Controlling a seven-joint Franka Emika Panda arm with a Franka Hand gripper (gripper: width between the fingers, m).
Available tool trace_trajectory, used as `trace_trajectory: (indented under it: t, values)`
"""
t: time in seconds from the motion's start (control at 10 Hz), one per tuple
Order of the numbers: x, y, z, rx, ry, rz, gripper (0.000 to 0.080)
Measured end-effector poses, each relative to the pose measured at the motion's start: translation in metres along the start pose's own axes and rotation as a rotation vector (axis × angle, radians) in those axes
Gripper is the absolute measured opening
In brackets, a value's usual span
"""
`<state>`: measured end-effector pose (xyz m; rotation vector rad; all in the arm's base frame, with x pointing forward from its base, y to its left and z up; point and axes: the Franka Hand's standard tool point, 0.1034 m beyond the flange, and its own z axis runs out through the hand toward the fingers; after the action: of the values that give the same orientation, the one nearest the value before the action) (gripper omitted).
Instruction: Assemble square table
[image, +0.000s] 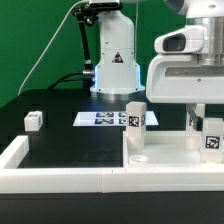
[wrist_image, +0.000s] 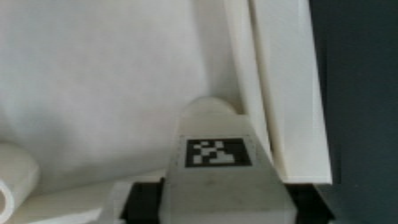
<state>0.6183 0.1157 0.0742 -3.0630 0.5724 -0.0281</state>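
Observation:
The white square table top (image: 165, 152) lies at the exterior view's right, tray-like with a raised rim. One tagged white leg (image: 134, 118) stands upright at its far left corner. My gripper (image: 202, 126) hangs over the top's right side, shut on another tagged white leg (image: 211, 137). In the wrist view the held leg (wrist_image: 217, 150) sits between the dark pads (wrist_image: 157, 200) of my gripper (wrist_image: 217, 203), pointing down at the top's inner surface (wrist_image: 107, 90) close beside the rim (wrist_image: 285, 100). A third small leg (image: 34, 121) lies alone at the left.
The marker board (image: 100, 118) lies flat before the robot base (image: 113, 70). A long white border wall (image: 70, 180) runs along the front and left. A rounded white part (wrist_image: 11, 185) shows at the wrist view's edge.

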Motion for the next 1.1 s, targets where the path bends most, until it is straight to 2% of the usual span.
trace_trajectory:
  t: [0.4, 0.5, 0.6, 0.7, 0.8, 0.9, 1.1]
  values:
    - [0.002, 0.007, 0.0, -0.011, 0.0, 0.116, 0.0315]
    - [0.002, 0.006, 0.0, -0.01, 0.001, 0.114, 0.0542]
    - [0.0, 0.006, -0.007, -0.005, 0.003, 0.096, 0.0623]
    - [-0.004, 0.009, -0.017, 0.002, 0.002, 0.07, 0.0623]
    - [-0.015, 0.018, -0.034, 0.008, -0.008, 0.047, 0.0645]
    - [-0.022, 0.032, -0.044, 0.012, -0.012, 0.029, 0.0645]
    - [-0.023, 0.068, -0.056, 0.013, -0.008, -0.021, 0.0649]
